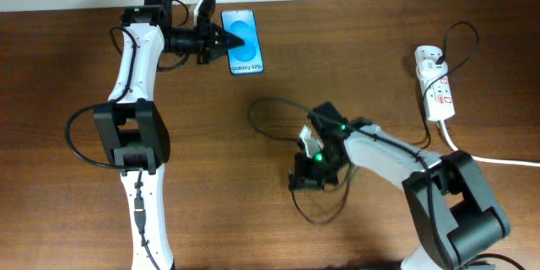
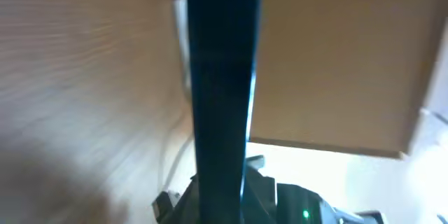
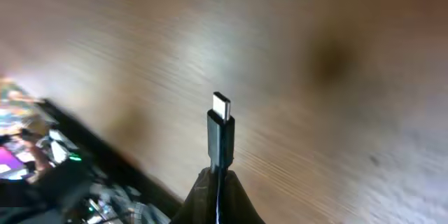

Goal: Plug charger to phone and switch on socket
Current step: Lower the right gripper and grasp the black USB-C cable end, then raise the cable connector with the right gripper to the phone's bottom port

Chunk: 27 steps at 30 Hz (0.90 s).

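- Overhead, the phone, blue-screened with a white text strip at its near end, is seen near the worktop's far edge, left of centre, clamped by the left end effector; the white socket is laid far right.
- Left wrist: the phone is shown edge-on as a dark blue band.
- Right wrist: the charger, black with a silver tip, is pinched, tip outward, in the closed right end effector.
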Each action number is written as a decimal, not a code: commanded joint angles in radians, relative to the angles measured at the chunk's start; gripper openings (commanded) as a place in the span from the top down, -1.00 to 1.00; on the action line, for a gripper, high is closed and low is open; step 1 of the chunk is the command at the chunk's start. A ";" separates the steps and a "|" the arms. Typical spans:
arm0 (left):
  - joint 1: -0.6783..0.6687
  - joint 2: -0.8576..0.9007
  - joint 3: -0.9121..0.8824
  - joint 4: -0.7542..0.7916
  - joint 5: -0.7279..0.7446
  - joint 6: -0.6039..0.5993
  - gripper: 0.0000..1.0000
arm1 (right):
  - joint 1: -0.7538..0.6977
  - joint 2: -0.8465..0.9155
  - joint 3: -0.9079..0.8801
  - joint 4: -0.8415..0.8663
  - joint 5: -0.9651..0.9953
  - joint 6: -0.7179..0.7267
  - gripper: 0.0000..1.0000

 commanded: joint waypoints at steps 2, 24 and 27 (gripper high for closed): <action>0.005 0.001 0.016 0.000 0.177 0.047 1.00 | -0.054 -0.039 0.188 -0.089 -0.109 -0.129 0.92; -0.052 -0.297 0.016 -0.103 0.022 0.246 1.00 | -0.015 -0.081 0.620 -0.056 0.027 -0.105 0.92; -0.054 -0.297 0.016 -0.100 0.059 0.246 1.00 | 0.017 -0.081 0.620 -0.013 0.027 -0.068 0.92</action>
